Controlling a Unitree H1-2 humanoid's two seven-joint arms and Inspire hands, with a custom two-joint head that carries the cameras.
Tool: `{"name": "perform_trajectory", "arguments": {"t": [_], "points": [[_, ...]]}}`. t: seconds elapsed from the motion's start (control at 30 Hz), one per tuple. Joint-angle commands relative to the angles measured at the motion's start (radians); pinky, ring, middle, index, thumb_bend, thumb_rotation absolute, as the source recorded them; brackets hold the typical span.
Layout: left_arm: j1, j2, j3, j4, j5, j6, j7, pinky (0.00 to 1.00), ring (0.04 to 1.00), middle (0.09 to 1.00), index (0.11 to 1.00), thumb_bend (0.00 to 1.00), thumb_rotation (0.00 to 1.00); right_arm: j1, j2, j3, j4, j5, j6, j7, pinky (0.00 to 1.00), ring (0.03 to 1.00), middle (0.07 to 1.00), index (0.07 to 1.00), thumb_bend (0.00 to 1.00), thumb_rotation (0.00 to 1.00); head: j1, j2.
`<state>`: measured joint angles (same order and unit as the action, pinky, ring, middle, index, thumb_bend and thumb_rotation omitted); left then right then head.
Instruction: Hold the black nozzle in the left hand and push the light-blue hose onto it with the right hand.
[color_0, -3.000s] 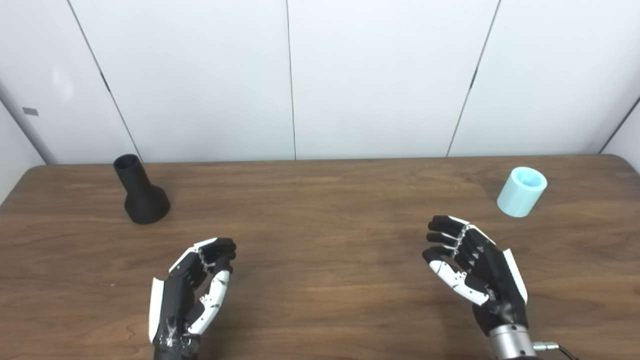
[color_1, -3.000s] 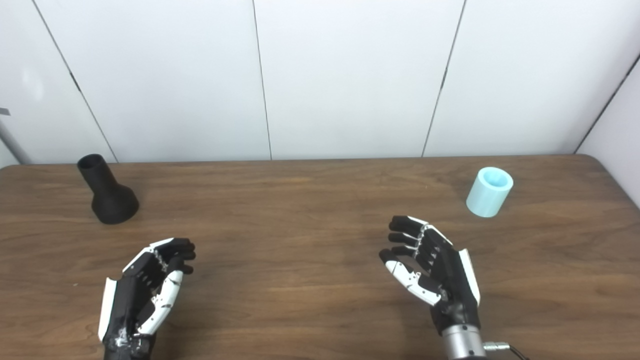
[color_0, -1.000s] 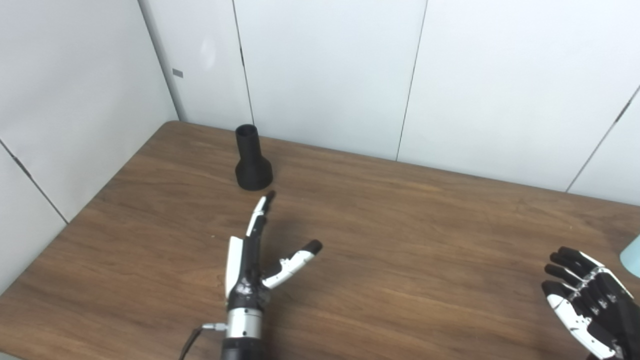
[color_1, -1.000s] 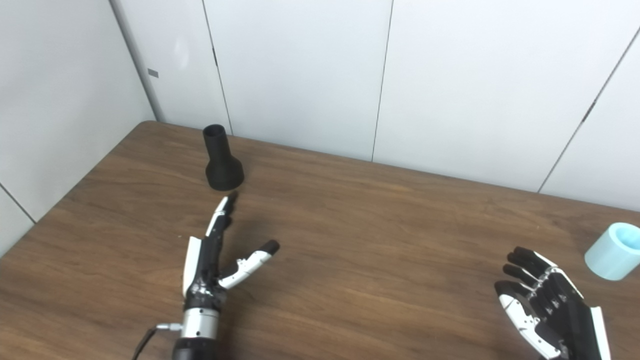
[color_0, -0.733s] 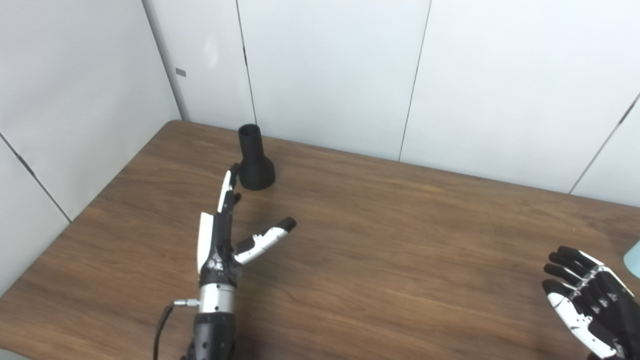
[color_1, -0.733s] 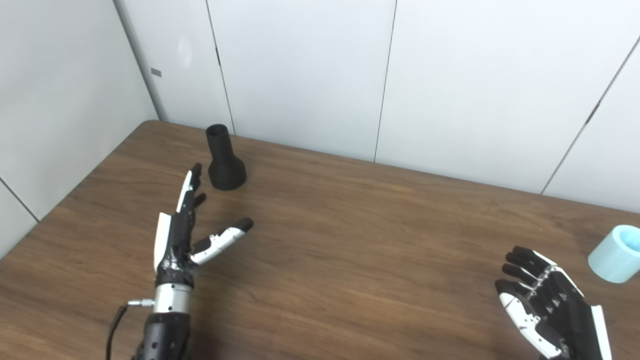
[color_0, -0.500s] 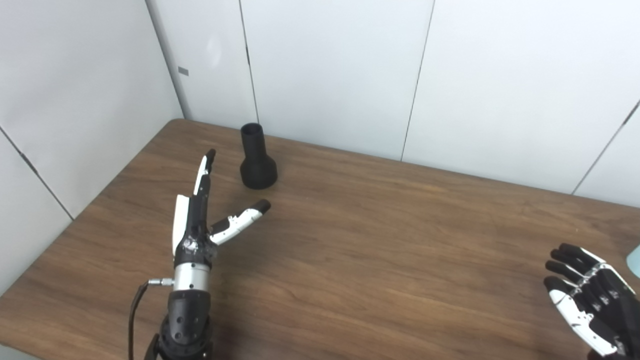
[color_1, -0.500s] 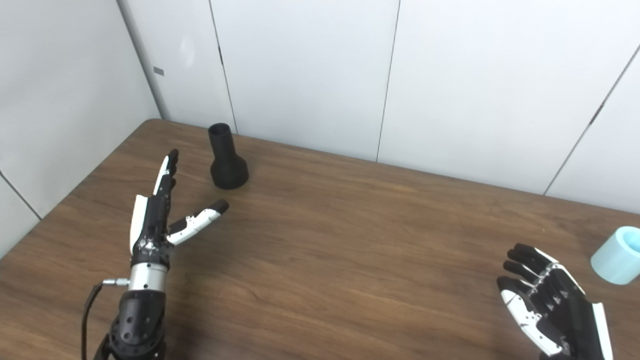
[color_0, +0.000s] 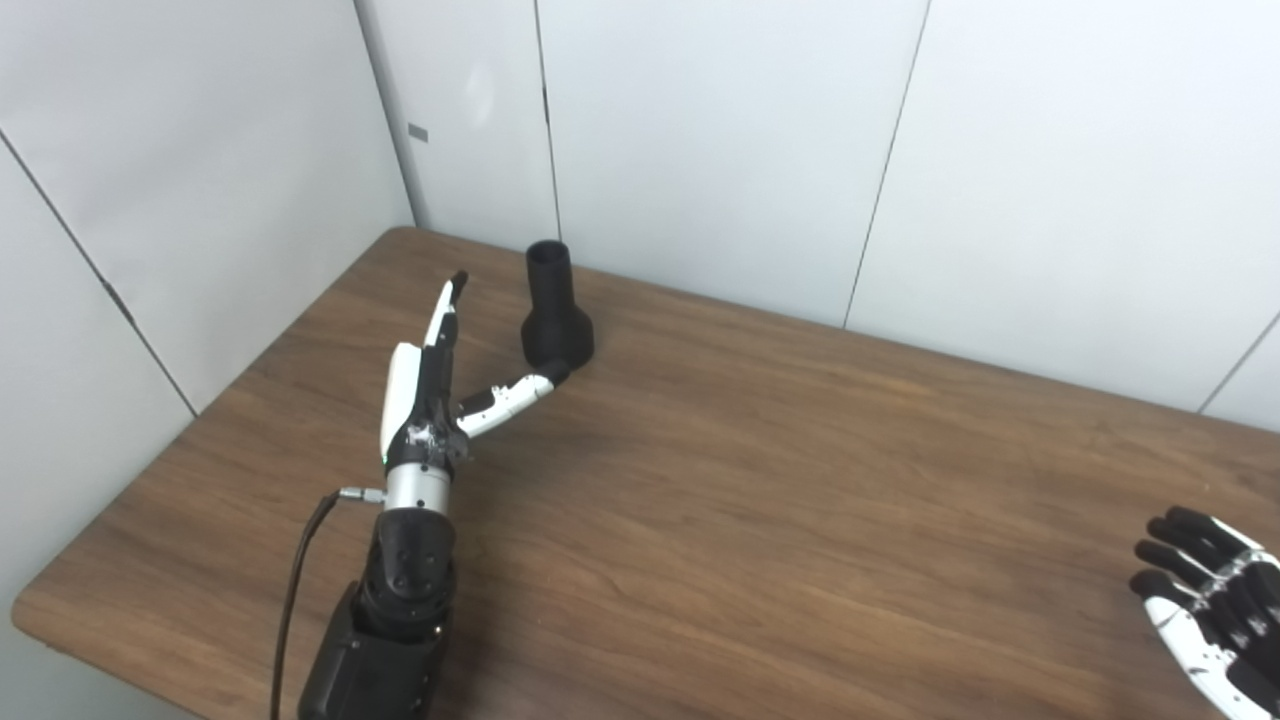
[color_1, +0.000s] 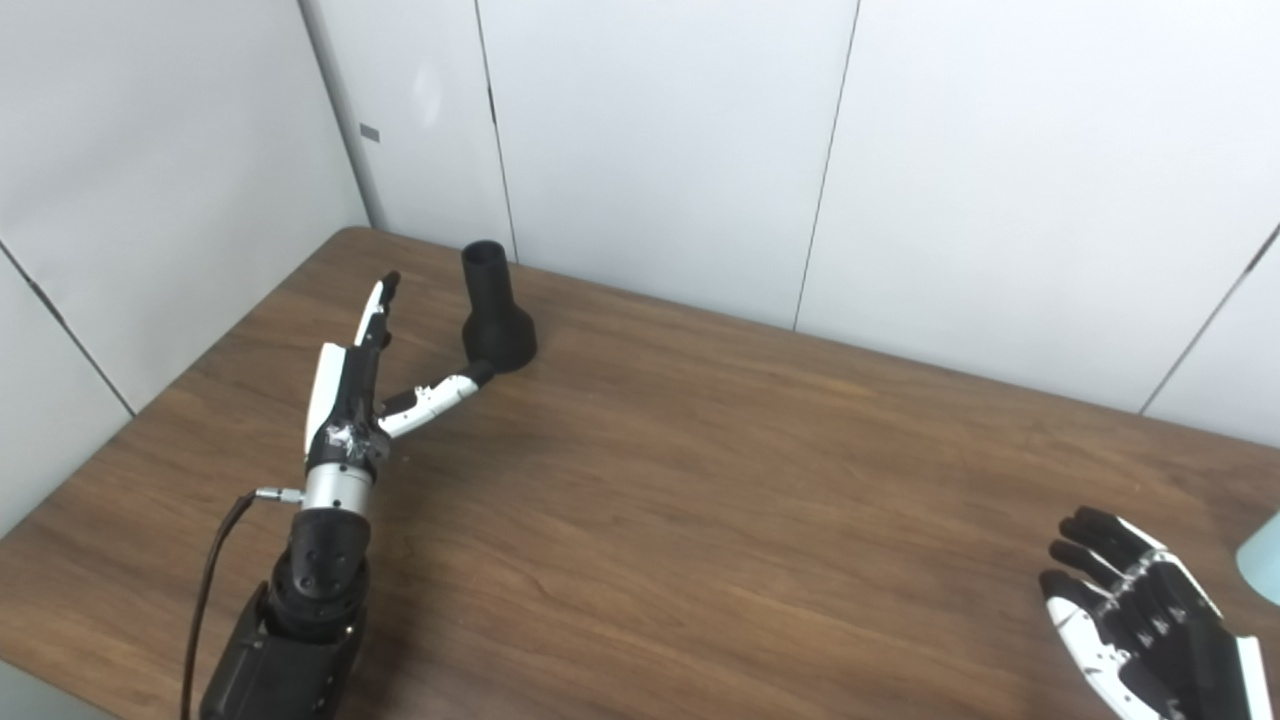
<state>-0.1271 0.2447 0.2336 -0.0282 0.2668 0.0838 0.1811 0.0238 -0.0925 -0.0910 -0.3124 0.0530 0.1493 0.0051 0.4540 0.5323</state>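
The black nozzle (color_0: 555, 320) stands upright on its flared base near the table's far left corner, narrow end up. My left hand (color_0: 432, 378) is open just in front and left of it, fingers stretched toward the wall and the thumb tip still short of the nozzle's base. My right hand (color_1: 1140, 625) hangs open at the lower right, holding nothing. Only a sliver of the light-blue hose (color_1: 1262, 565) shows at the right edge of the right eye view; it is out of the left eye view.
The brown wooden table (color_0: 760, 500) runs up to white wall panels at the back and left. Its left edge and near-left corner lie close beside my left forearm (color_0: 395, 600), from which a black cable hangs.
My left hand has reached forward and left, its thumb still short of the nozzle's base. The camera has swung left, sliding the right hand and hose toward the right edge.
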Motion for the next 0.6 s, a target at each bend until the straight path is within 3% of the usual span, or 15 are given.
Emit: {"name": "perform_trajectory", "arguments": {"t": [0.0,0.2,0.4,0.57], "points": [[-0.033,0.04,-0.004,0.017,-0.038,-0.04,-0.032,0.93,0.991,0.989,1.0,1.0,0.44,-0.027,-0.019,-0.01,-0.015,0.008,-0.02,0.008,0.59,0.695,0.711,0.675,0.12,0.0,0.01,-0.002],[-0.054,0.057,-0.013,0.093,-0.083,-0.06,-0.058,0.91,0.982,0.983,1.0,1.0,0.43,-0.031,-0.038,-0.015,0.005,0.02,-0.039,0.02,0.55,0.678,0.703,0.669,0.13,0.0,0.032,-0.009],[-0.086,0.077,-0.03,0.183,-0.052,-0.081,-0.047,0.87,0.962,0.985,1.0,1.0,0.42,-0.039,-0.047,-0.016,0.023,0.013,-0.055,0.019,0.5,0.65,0.682,0.638,0.11,0.0,0.047,-0.014],[-0.111,0.105,-0.058,0.232,-0.032,-0.046,-0.051,0.89,0.958,0.978,1.0,1.0,0.42,-0.044,-0.059,-0.019,0.051,0.011,-0.067,0.029,0.51,0.646,0.673,0.617,0.17,0.26,0.044,-0.017]]}}
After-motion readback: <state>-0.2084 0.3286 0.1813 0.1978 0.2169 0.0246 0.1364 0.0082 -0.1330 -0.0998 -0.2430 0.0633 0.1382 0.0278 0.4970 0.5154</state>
